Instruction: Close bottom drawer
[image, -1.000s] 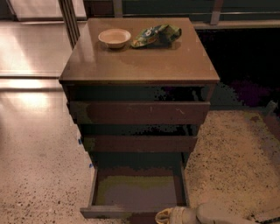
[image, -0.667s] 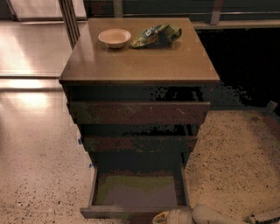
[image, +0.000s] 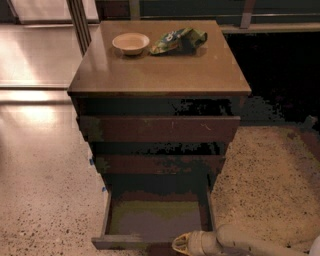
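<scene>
The bottom drawer (image: 155, 220) of the brown wooden cabinet (image: 160, 75) stands pulled far out, showing its grey-green floor and its dark front edge at the frame's bottom. The middle drawer front (image: 160, 164) and the top drawer front (image: 160, 129) with pale scratches sit above it, pushed in. My gripper (image: 181, 245) is at the bottom edge of the view, at the right part of the bottom drawer's front edge, on the end of the pale arm (image: 250, 242) that comes in from the lower right.
On the cabinet top lie a small pale bowl (image: 131, 43) and a green snack bag (image: 180, 40). Speckled floor (image: 45, 200) surrounds the cabinet. Shiny floor and a metal post (image: 77, 22) are at the back left; a dark area is at the right.
The gripper and arm have slid slightly left along the drawer front. The drawer looks as far out as before.
</scene>
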